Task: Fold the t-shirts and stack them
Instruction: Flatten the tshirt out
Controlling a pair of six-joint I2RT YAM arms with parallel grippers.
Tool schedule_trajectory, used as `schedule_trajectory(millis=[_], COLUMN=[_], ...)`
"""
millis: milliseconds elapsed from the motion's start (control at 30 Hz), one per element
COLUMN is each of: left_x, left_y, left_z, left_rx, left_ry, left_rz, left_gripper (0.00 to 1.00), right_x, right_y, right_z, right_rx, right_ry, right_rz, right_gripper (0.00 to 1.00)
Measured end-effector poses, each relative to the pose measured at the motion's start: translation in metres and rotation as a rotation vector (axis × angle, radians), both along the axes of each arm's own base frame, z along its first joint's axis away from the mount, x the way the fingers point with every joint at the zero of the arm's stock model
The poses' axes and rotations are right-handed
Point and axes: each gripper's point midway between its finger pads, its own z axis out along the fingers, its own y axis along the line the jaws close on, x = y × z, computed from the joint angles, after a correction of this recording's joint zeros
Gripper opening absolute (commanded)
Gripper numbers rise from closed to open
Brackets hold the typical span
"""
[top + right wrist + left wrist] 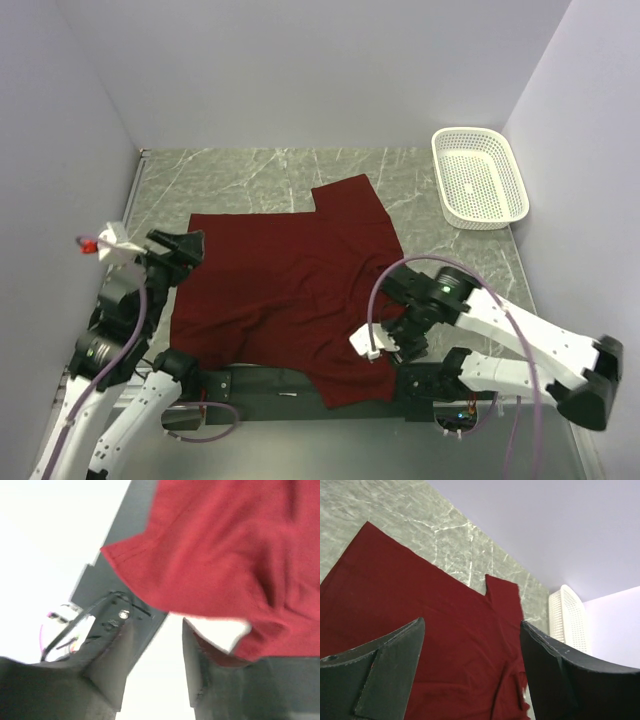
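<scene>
One maroon t-shirt (290,280) lies spread, somewhat crumpled, across the marble table, one sleeve pointing to the back. Its near hem hangs over the dark base plate. My left gripper (190,243) is open and empty at the shirt's left edge. In the left wrist view its jaws stand wide apart (472,625) above the shirt (420,595). My right gripper (405,345) is at the shirt's near right edge. In the right wrist view it (152,622) is open, and the shirt's hem (225,545) lies just past the fingertips, with a fold against the right finger. No neck label shows.
A white mesh basket (478,178) stands at the back right, also showing in the left wrist view (568,615). Grey walls close in the left, back and right. The dark base plate (270,380) runs along the near edge.
</scene>
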Motion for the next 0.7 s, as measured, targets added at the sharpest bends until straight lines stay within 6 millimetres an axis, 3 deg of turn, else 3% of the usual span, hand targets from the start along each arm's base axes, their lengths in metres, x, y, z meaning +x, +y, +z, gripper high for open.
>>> schedule_trajectory(millis=[100,200,333,433,533,700], left_x=[0.021,0.047,0.086,0.12,0.155,0.209], left_y=[-0.009,-0.018,-0.021,-0.003,0.023,0.055], left_z=[-0.006,-0.024,-0.055,-0.078,-0.1,-0.149], left_rx=[0.042,0.098,0.16,0.144,0.083,-0.009], left_ry=[0.036,0.109,0.21,0.272,0.327,0.437], left_rz=[-0.012,-0.021,-0.04,-0.043,-0.05,-0.111], left_gripper=[0.86,0.91,0.91,0.87,0.88,0.79], right_x=[0.012,0.057,0.143,0.231,0.321,0.427], right_y=[0.001,0.006,0.012,0.017,0.019,0.025], right_z=[0.011,0.026,0.048,0.059,0.051,0.025], right_rx=[0.073,0.172,0.248,0.297,0.311,0.253], right_ry=[-0.071,-0.121,-0.083,0.022,0.105,0.17], right_rz=[-0.105,-0.372,-0.748,-0.98,-1.17,-1.426], right_gripper=[0.65,0.65,0.6,0.54,0.54,0.54])
